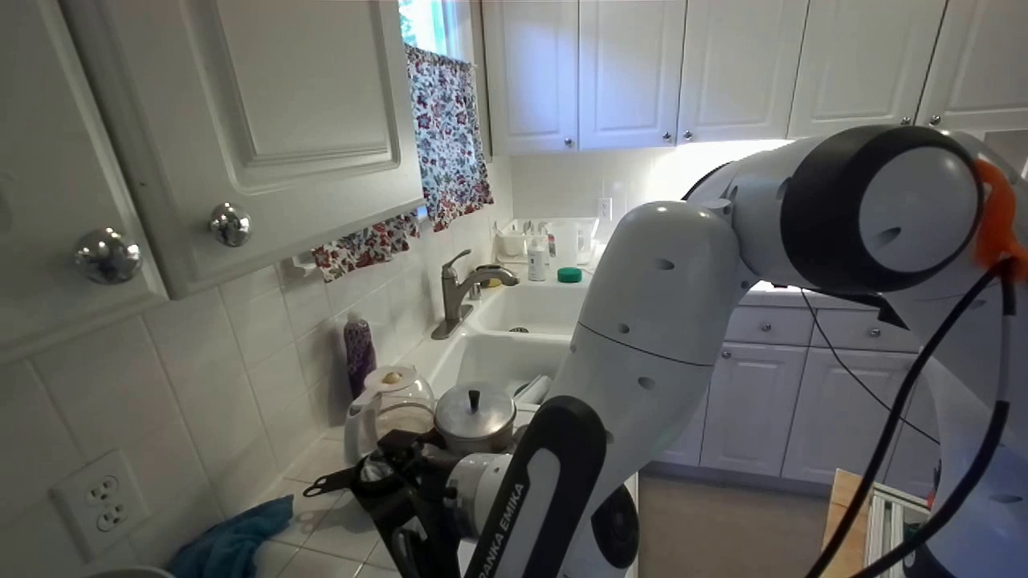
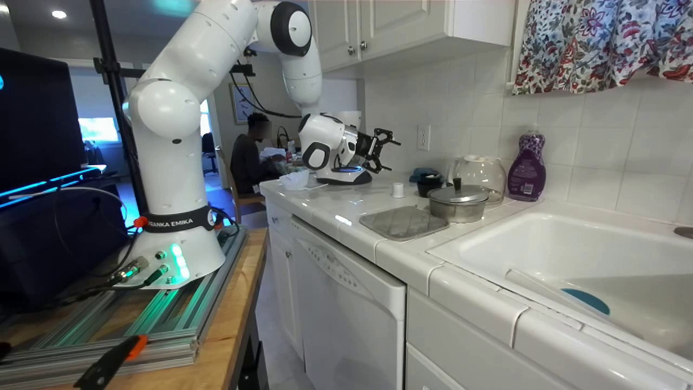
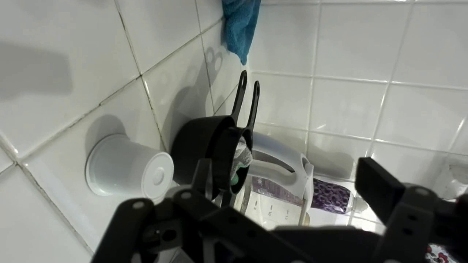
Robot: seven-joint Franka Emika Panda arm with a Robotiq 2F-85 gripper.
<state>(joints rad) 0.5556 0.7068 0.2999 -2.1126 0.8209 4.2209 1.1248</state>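
In the wrist view we see a carafe at four o'clock and a white cup at nine from the stacked black measuring cups on the tabletop; our fingers stand wide apart.

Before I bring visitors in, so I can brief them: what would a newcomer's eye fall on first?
Most likely the big white robot arm, extended over the counter with its black gripper open and empty. Next, probably the vivid purple bottle standing by the tiled wall, and the floral curtain at the window. In the wrist view, the black handled cups stand out against white tiles.
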